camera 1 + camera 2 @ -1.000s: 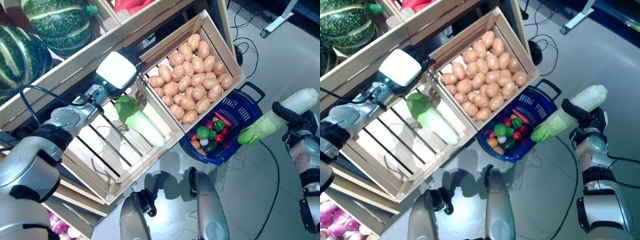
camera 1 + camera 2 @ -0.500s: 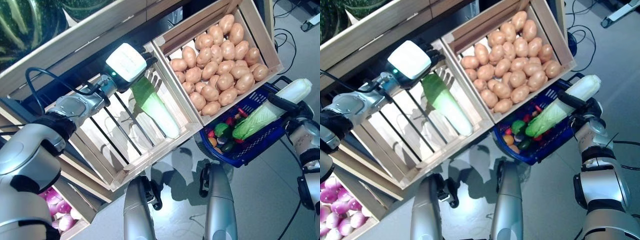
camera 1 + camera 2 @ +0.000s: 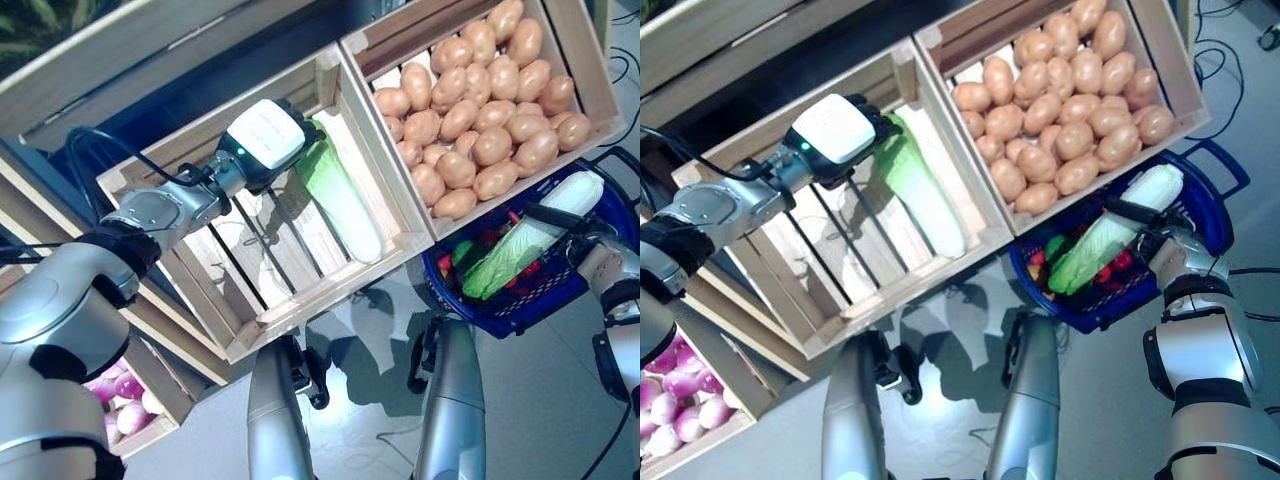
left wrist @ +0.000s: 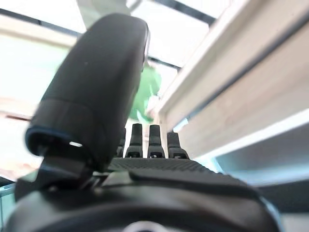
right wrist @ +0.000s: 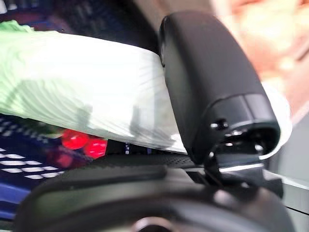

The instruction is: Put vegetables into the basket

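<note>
Fingers of the right hand [image 3: 1175, 245] curl round a cabbage [image 3: 520, 248], leafy end down over the blue basket [image 3: 1214, 205] at right, ready for dropping; the left hand [image 3: 262, 145], upper left, reaches a second cabbage [image 3: 340, 200] in the slatted crate [image 3: 300, 305], its grip hidden.

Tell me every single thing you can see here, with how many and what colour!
Cabbage in the crate: one, green and white, lying in the slatted crate.
Cabbage over the basket: one, green and white, held above the basket.
Basket: one, blue, on the floor under the potato crate's corner, with small red and green vegetables inside.
Potatoes: too many to count, brown, filling the potato crate.
Potato crate: one, pale wood.
Slatted crate: one, pale wood, beside the potato crate.
Pink round vegetables: several, in a lower box.
Left hand: dark, at the crate cabbage's leafy end.
Right hand: dark, curled round the other cabbage.
</note>
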You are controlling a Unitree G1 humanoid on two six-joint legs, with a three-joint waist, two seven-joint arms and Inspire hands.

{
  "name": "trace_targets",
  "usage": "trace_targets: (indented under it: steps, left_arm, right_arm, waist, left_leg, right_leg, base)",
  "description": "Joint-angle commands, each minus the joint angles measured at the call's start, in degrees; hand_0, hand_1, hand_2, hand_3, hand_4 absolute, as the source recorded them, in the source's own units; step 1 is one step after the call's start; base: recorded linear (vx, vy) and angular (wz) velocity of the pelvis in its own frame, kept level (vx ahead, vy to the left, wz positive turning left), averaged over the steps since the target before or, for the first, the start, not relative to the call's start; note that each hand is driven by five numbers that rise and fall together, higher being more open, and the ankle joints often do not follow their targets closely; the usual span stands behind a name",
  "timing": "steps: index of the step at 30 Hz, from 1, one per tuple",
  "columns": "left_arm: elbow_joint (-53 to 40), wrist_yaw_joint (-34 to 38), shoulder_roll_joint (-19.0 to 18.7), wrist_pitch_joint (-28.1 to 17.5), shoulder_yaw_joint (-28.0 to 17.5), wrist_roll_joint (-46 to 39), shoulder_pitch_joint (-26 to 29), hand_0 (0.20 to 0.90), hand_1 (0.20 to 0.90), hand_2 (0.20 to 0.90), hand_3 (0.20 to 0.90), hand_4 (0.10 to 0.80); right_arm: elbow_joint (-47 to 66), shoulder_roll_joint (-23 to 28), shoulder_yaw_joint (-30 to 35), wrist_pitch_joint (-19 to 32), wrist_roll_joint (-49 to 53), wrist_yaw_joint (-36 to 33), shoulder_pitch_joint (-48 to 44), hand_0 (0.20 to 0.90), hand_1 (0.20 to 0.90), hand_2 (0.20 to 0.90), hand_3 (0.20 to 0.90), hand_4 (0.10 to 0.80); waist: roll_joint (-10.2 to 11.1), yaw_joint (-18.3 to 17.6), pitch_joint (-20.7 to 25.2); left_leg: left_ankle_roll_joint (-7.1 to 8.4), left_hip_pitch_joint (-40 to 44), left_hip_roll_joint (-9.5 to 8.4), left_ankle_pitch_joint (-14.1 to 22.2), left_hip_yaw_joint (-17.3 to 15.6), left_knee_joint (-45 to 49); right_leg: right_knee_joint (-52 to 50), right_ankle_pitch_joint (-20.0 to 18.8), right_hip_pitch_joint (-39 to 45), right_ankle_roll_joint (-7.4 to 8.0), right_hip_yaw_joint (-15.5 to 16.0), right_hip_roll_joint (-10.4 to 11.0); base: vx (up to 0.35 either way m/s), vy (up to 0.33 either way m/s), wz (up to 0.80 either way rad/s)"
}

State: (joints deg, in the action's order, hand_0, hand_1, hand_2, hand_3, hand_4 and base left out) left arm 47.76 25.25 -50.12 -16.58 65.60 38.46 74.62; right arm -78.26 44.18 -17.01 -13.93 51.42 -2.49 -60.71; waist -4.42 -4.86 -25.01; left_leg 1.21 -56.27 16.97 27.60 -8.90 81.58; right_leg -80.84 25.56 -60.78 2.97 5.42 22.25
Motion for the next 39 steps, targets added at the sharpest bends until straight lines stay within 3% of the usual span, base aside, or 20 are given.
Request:
trace_targets:
  steps: [1, 6, 12, 22, 32, 35, 39]
  left_arm:
    - [0.9, 4.3, -1.3, 1.3, -0.4, -2.1, 9.0, 0.9, 0.9, 0.9, 0.9, 0.8]
    - [0.0, 3.3, -0.6, 1.6, 0.7, -1.5, 10.1, 0.9, 0.9, 0.9, 0.9, 0.8]
    - [-2.1, 3.9, -0.8, 2.7, 2.2, -1.1, 11.7, 0.9, 0.9, 0.9, 0.9, 0.8]
    - [-3.9, 20.0, -1.6, -0.4, 1.9, 5.0, 13.1, 0.9, 0.9, 0.9, 0.9, 0.8]
    - [-5.9, 3.3, -1.2, 1.7, 8.1, 3.3, 13.9, 0.9, 0.9, 0.9, 0.9, 0.8]
    - [-3.2, -5.3, -0.4, 4.9, 9.8, 1.8, 13.1, 0.9, 0.9, 0.9, 0.9, 0.8]
    - [-0.3, -10.3, 0.6, 8.0, 9.7, 1.9, 12.2, 0.9, 0.9, 0.9, 0.9, 0.8]
  right_arm:
    - [-3.4, 0.7, 1.0, -2.1, -1.6, -1.3, -2.9, 0.9, 0.9, 0.9, 0.9, 0.8]
    - [-5.8, -0.1, 1.8, -7.0, 1.2, 3.5, -0.1, 0.9, 0.9, 0.9, 0.9, 0.8]
    - [-4.2, 0.3, 3.1, -4.6, 2.8, 7.3, 3.9, 0.9, 0.9, 0.9, 0.9, 0.8]
    - [0.0, -0.5, 7.5, -1.7, 4.5, 8.2, 13.1, 0.9, 0.9, 0.9, 0.9, 0.8]
    - [2.4, 0.9, 9.0, -0.2, 7.7, 10.1, 15.1, 0.9, 0.9, 0.9, 0.9, 0.8]
    - [3.2, 1.1, 9.2, 1.1, 8.2, 11.3, 15.2, 0.9, 0.9, 0.9, 0.9, 0.8]
    - [4.4, 1.8, 9.3, 2.2, 10.8, 12.2, 14.3, 0.9, 0.9, 0.9, 0.9, 0.8]
  waist:
    - [0.2, -0.1, 3.4]
    - [0.4, -0.1, 3.5]
    - [1.4, -0.6, 4.1]
    - [3.4, -1.5, 5.8]
    - [3.8, -2.9, 6.5]
    - [4.1, -3.6, 6.4]
    - [4.5, -3.9, 6.2]
  left_leg:
    - [7.98, -3.8, 3.73, 0.5, 7.4, -0.6]
    - [7.97, -7.9, 4.19, 1.3, 8.7, 2.7]
    - [8.21, -11.7, 4.9, 2.0, 9.9, 5.9]
    - [7.36, -15.1, 5.48, 3.2, 10.2, 9.2]
    - [6.44, -16.8, 6.13, 3.8, 10.0, 10.9]
    - [6.4, -17.5, 6.57, 3.8, 10.2, 11.3]
    - [6.16, -18.1, 6.77, 3.8, 10.3, 11.7]
  right_leg:
    - [2.4, -4.1, 0.7, 6.03, -3.6, 5.2]
    - [-1.3, -3.3, -3.5, 5.92, -4.6, 5.1]
    - [-4.6, -2.5, -7.2, 5.6, -5.6, 4.7]
    - [-7.5, -1.8, -10.9, 4.7, -5.7, 3.7]
    - [-9.0, -1.8, -12.8, 4.26, -6.0, 2.9]
    - [-9.2, -1.9, -13.4, 4.26, -6.3, 2.8]
    - [-9.3, -2.0, -14.2, 4.22, -6.5, 2.8]
  base:
    - [-0.016, -0.04, 0.05]
    - [-0.003, -0.038, 0.06]
    - [0.005, -0.018, 0.01]
    - [0.02, -0.029, -0.01]
    - [0.018, -0.003, -0.03]
    - [0.0, 0.0, 0.0]
    - [0.0, 0.003, 0.01]
